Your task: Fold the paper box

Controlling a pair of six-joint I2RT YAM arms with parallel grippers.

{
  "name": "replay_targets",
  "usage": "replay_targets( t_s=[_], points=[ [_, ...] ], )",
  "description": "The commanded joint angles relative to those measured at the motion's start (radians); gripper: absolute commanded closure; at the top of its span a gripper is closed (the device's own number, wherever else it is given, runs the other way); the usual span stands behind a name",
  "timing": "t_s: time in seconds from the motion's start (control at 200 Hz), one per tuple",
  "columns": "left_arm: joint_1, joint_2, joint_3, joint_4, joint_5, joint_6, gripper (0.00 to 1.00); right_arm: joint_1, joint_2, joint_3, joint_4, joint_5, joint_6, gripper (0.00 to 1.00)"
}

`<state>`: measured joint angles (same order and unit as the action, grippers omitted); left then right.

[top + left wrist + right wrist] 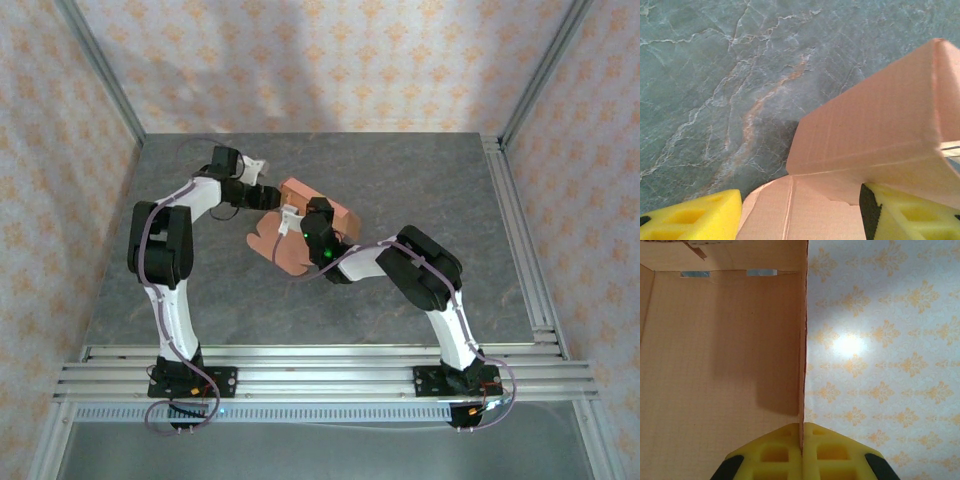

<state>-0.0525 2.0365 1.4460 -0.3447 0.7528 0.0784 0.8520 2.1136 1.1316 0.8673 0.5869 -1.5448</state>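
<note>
The right gripper (801, 442) is clenched on a thin upright edge of the paper box (720, 350). The left gripper (800, 212) has its yellow fingers (690, 220) spread to either side of the box's folded card; whether they press it I cannot tell. The box sits between the two arms, about mid-table (420, 180), just left of centre.

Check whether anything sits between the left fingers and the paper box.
Nothing visible does. The paper box lies right between the left fingers, with the table beyond it.
</note>
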Motion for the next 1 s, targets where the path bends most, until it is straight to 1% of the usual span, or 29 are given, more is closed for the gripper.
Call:
replay_targets(
  t_s=[0.0,0.265,0.365,0.506,0.691,0.996],
  points=[
    [-0.007,-0.033,0.002,0.002,0.029,0.034,0.35,0.007,-0.015,0.029,-0.027,-0.007,0.027,1.00],
    [-0.033,0.021,0.094,-0.093,0.031,0.083,0.38,0.007,-0.019,0.037,-0.039,-0.009,0.038,1.00],
    [-0.046,0.020,0.094,-0.080,0.037,0.087,0.38,0.007,-0.018,0.035,-0.050,-0.015,0.048,1.00],
    [-0.055,0.044,0.124,-0.079,0.021,0.061,0.39,0.007,-0.037,0.038,-0.101,-0.033,0.089,1.00],
    [-0.067,0.069,0.158,-0.095,0.003,0.047,0.45,0.007,-0.049,0.036,-0.153,-0.039,0.124,1.00],
    [-0.090,0.081,0.178,-0.120,0.002,0.061,0.55,0.007,-0.045,0.048,-0.180,-0.039,0.150,1.00]
  ],
)
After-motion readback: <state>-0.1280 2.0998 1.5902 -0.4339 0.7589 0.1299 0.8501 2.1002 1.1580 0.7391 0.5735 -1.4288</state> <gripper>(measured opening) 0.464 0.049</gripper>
